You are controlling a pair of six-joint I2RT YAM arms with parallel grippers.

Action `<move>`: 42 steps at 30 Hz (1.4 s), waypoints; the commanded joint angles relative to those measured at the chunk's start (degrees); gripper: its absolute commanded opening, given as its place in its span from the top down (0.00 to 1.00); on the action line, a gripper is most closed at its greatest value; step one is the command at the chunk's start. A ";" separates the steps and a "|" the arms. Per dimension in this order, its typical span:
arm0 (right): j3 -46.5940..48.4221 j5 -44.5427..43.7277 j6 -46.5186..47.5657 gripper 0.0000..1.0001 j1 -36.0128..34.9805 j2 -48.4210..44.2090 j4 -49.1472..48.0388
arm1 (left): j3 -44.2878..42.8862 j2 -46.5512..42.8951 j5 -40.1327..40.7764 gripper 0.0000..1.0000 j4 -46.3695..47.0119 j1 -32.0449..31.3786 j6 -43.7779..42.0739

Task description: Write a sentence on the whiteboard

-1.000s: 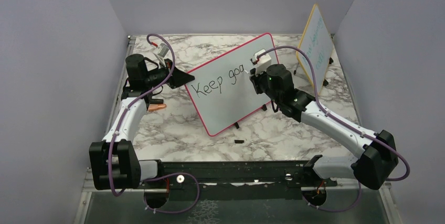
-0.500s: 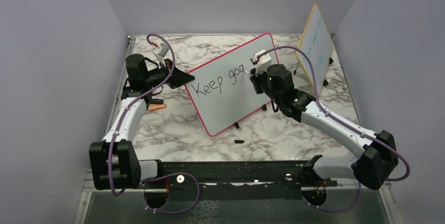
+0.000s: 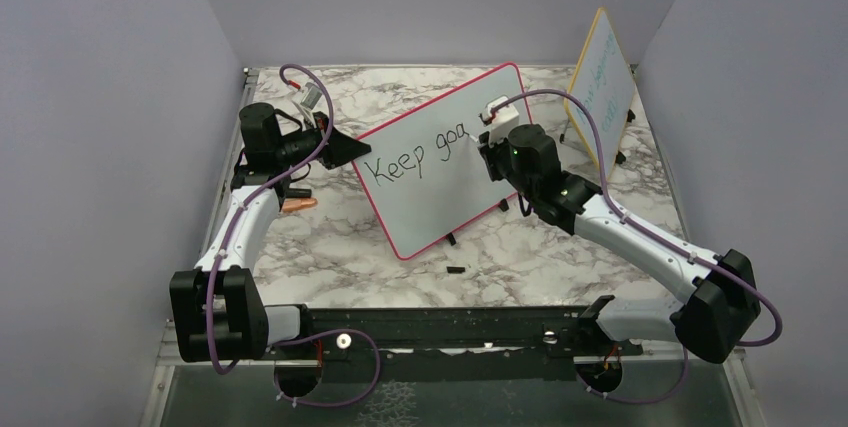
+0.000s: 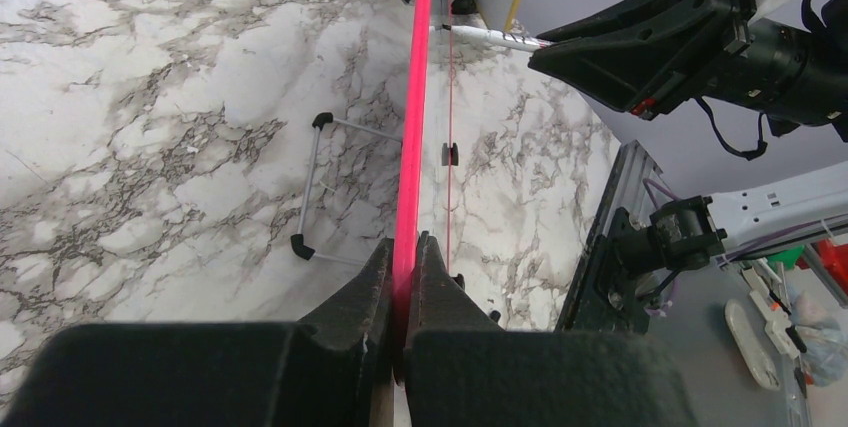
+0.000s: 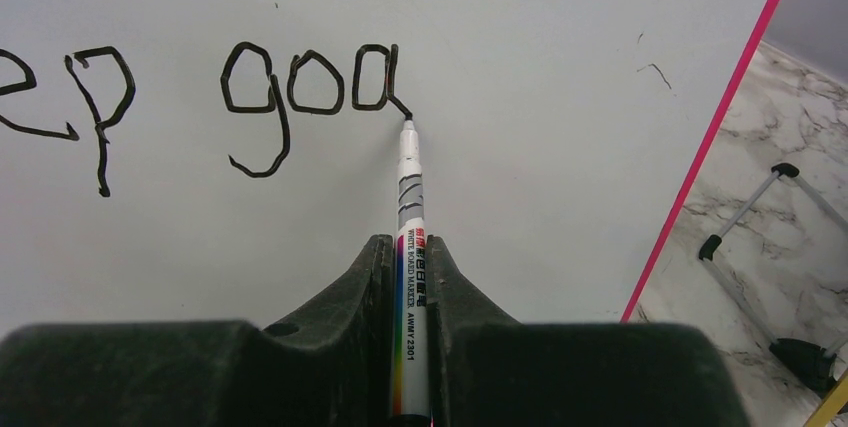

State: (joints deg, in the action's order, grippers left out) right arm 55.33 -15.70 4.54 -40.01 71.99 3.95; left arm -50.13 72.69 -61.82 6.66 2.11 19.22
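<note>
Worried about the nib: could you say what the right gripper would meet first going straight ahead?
The whiteboard: the marker in the right gripper has its tip at the board face, apparently touching, where the unfinished sentence ends.

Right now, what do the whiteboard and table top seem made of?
Whiteboard: smooth white face, likely coated; thin pink-red rim looks plastic. Table top: white with grey veins, marble or printed laminate, cannot tell which.

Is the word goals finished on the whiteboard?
No, the sentence stops at "goa", with the marker tip at that last letter.
</note>
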 commanded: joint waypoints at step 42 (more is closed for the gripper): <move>5.45 5.07 2.74 0.99 3.80 0.49 -5.94 | 0.21 1.93 2.67 1.00 -4.99 -1.01 -5.42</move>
State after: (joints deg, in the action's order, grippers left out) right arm 58.13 -12.49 6.22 -36.62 71.64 0.03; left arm -50.26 72.66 -61.93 6.26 2.11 18.90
